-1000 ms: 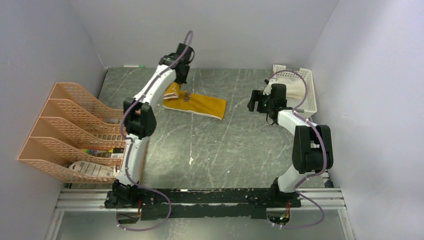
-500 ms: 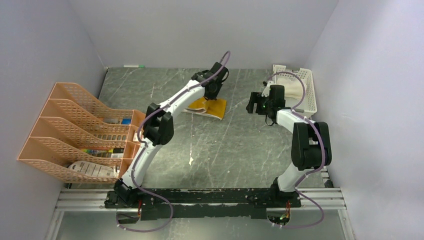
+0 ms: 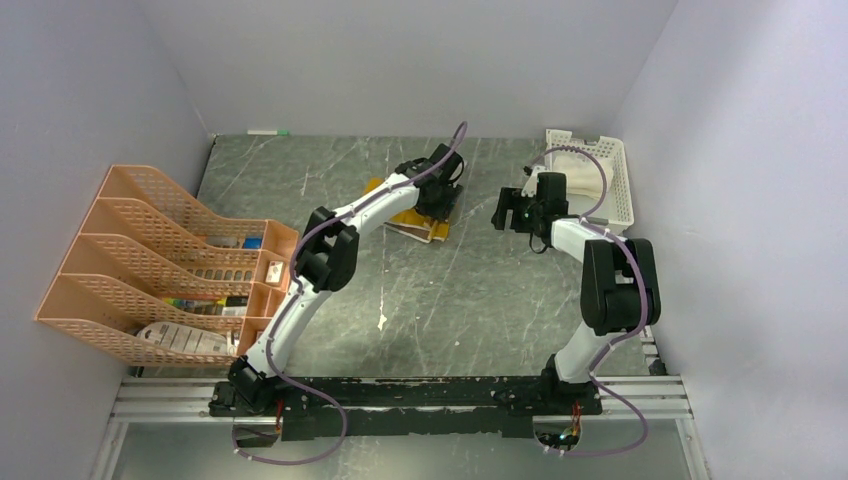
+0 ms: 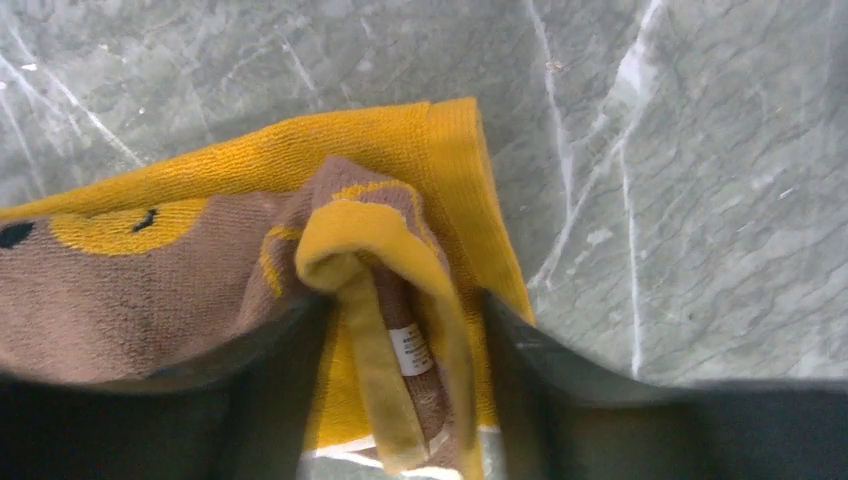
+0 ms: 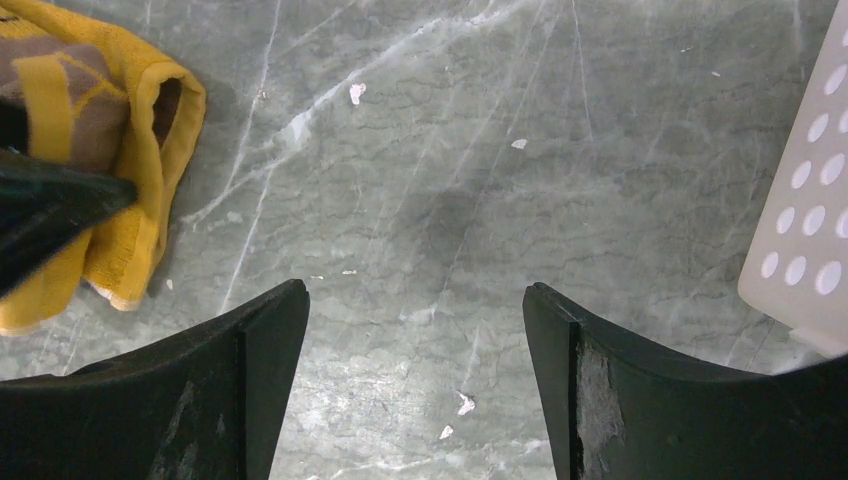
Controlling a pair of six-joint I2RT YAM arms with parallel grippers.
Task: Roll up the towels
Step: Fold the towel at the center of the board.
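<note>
Left hand: down on the brown and yellow towel in the far middle of the desk; in the wrist view its two fingers stand apart with a bunched fold of the cloth between them; the fold fills the gap, and I cannot tell whether the fingers press it or only flank it
Right hand: open wide; nothing between its fingers but bare desk; it hangs just right of the left hand and apart from it
Brown and yellow towel: lies on the desk, doubled over on itself in a loose heap rather than a tight roll; a yellow border runs round a brown field, and a small white label shows on the tucked strip; its right edge shows at the upper left of the right wrist view
Cream-white towel: lies in the white basket at the far right corner of the desk, well apart from both hands; the basket's perforated wall shows at the right edge of the right wrist view
Orange file rack: stands along the left side of the desk, small items in its near slots
</note>
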